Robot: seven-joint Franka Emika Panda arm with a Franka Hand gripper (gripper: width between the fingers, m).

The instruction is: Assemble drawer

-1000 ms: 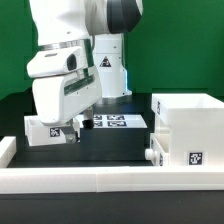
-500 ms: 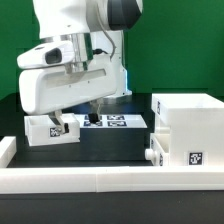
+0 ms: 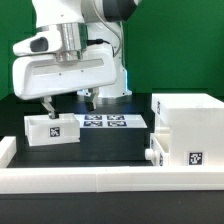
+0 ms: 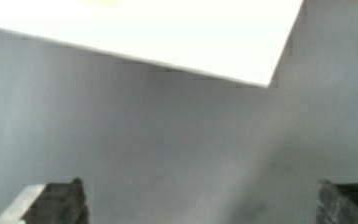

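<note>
A small white tray [image 3: 52,128] with a marker tag stands on the black table at the exterior view's left. The big white drawer housing [image 3: 186,128] stands at the right, with a tag on its front and a knob [image 3: 148,155] sticking out of its left side. My gripper [image 3: 67,102] hangs open and empty above and just in front of the small tray, without touching it. In the wrist view the gripper [image 4: 201,205] has both fingertips [image 4: 51,203] wide apart over grey blur. A white flat corner [image 4: 140,30] shows beyond them; I cannot tell which part it is.
The marker board [image 3: 108,122] lies flat on the table between the tray and the housing. A long low white rail [image 3: 90,180] runs along the table's near edge. The robot's base stands behind the marker board.
My gripper has risen from beside the small tray and swung round, so its fingers now hang above it. The tray stays at the left. The housing has not moved.
</note>
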